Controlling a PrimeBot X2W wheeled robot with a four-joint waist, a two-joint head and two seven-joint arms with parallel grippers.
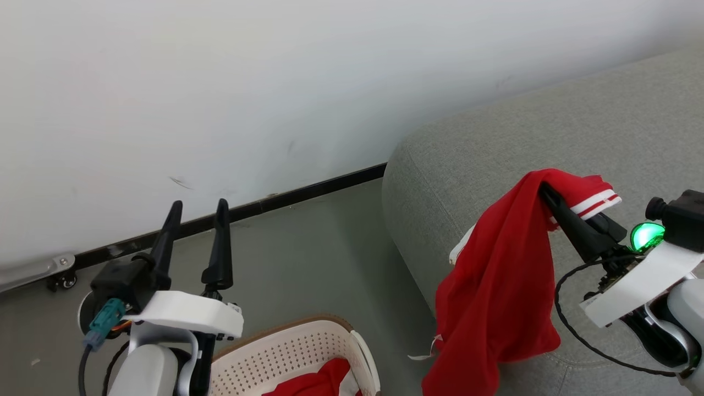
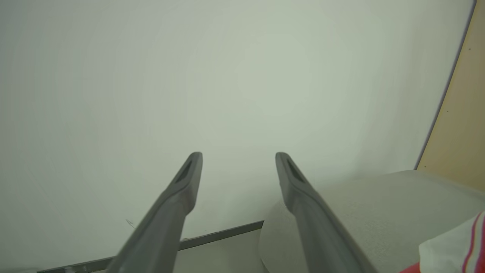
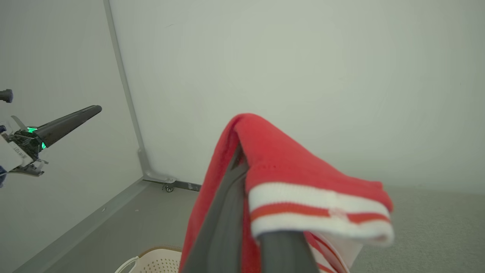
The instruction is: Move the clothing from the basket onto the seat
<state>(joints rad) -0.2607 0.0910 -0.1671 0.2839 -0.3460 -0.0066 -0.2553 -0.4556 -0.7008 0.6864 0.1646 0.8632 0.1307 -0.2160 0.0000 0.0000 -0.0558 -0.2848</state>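
Note:
My right gripper is shut on a red mesh garment with red-white stripe trim. It holds the garment up over the front corner of the grey seat, and the cloth hangs down past the seat's edge. In the right wrist view the garment drapes over my right gripper's fingers. The cream basket sits on the floor at the bottom, with a second red garment inside. My left gripper stands open and empty above the basket's left side, its two fingers pointing at the wall.
A white wall with a black skirting strip runs behind the grey floor. A metal bracket with a small castor sits at the wall's foot, far left. The seat rises right of the basket.

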